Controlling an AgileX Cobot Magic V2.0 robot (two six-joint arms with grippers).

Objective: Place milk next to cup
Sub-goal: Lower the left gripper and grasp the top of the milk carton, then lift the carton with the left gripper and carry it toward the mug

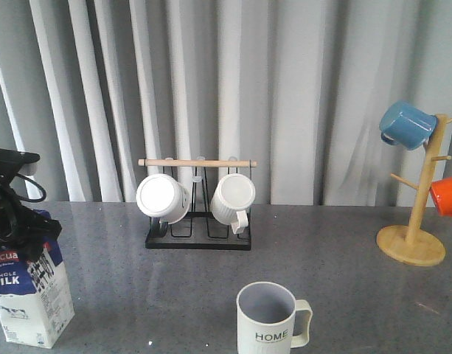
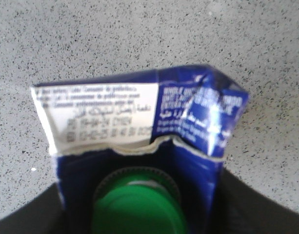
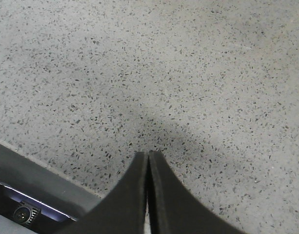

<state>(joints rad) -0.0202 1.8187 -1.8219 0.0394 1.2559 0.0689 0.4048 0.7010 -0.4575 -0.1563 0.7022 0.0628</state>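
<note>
Two pincers show, and only the left one matters now. The left pincer (image 1: 12, 221) sits over the gable top of the milk (image 1: 32, 295), with black shapes flanking the carton just below the green cap (image 2: 139, 204) in the left wrist view; whether it is clamped on the carton or only straddling it, I cannot tell. The carton stands on the desk (image 1: 336, 243) directly beneath that pincer. The cup (image 1: 270, 324) marked HOME stands well apart from it, off towards the right arm's side.

The right pincer (image 3: 148, 161) has its fingers pressed together on nothing, above bare desk.

Judging by its crumpled top ridge, the carton has soft walls that dent easily. If full, it would be heavy. A hold below the gable on the flat sides seems safest.
</note>
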